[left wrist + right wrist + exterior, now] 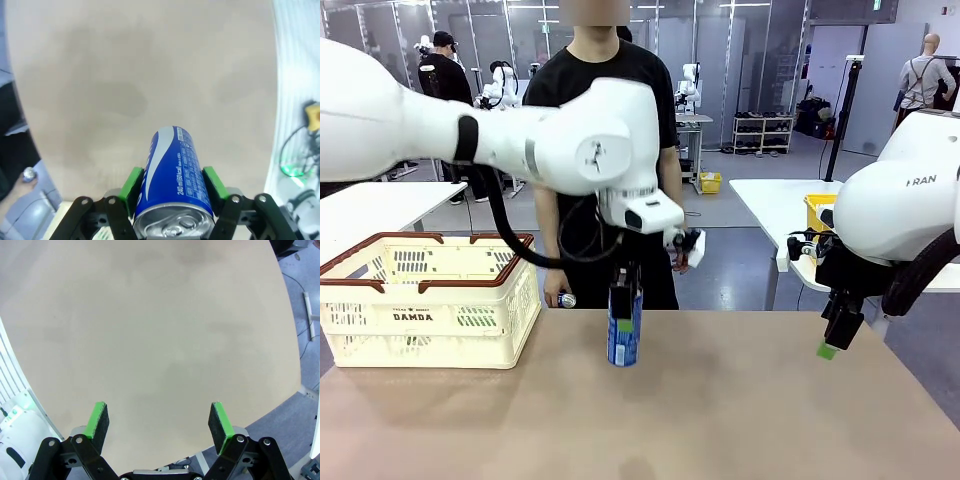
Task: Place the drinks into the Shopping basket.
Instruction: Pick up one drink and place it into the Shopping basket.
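Blue can (172,170) between green pads (132,184)

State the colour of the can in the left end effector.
Blue can, white stripe, silver top; clearest in the left wrist view.

From the robot's side we look across the table (740,400) toward the person (610,150) at 12 o'clock. Our left wrist camera sits close above the blue can (175,175), at 6 o'clock in its picture, facing down at the table. The right wrist camera seems to hang about as high; all three views share that brown surface.
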`<state>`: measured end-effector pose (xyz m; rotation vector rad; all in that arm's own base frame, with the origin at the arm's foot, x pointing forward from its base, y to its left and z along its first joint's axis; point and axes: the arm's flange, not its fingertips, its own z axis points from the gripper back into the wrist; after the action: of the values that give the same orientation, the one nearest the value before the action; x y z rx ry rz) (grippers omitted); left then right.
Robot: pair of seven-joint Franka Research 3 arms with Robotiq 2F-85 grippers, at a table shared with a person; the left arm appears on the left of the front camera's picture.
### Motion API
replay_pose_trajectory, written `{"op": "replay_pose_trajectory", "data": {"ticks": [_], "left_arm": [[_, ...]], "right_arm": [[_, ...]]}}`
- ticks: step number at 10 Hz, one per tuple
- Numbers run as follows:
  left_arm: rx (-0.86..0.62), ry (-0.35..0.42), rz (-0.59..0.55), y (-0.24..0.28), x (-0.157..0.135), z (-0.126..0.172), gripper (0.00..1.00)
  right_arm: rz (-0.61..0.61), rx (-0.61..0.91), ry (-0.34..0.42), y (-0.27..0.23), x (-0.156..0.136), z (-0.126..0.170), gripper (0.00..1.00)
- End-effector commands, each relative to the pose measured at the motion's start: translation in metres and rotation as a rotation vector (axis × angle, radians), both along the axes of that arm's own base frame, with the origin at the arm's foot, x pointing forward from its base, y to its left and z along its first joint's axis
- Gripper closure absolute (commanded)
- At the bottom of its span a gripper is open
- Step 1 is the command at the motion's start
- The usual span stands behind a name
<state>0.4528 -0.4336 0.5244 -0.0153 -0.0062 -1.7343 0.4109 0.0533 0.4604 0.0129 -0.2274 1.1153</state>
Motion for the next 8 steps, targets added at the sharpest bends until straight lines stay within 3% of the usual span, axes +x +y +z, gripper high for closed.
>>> {"op": "replay_pose_trajectory", "data": {"ticks": [1,5,8], "left_arm": [[-0.002,-0.048,-0.058,-0.002,-0.004,0.046,1.00],[-0.026,-0.102,-0.067,0.006,-0.007,0.106,1.00],[-0.047,-0.096,-0.050,0.005,-0.008,0.102,1.00]], "right_arm": [[0.000,0.000,0.003,-0.001,0.000,0.001,0.00],[0.000,0.000,0.003,-0.001,0.000,0.001,0.00],[0.000,0.000,0.003,-0.001,0.000,0.001,0.00]]}}
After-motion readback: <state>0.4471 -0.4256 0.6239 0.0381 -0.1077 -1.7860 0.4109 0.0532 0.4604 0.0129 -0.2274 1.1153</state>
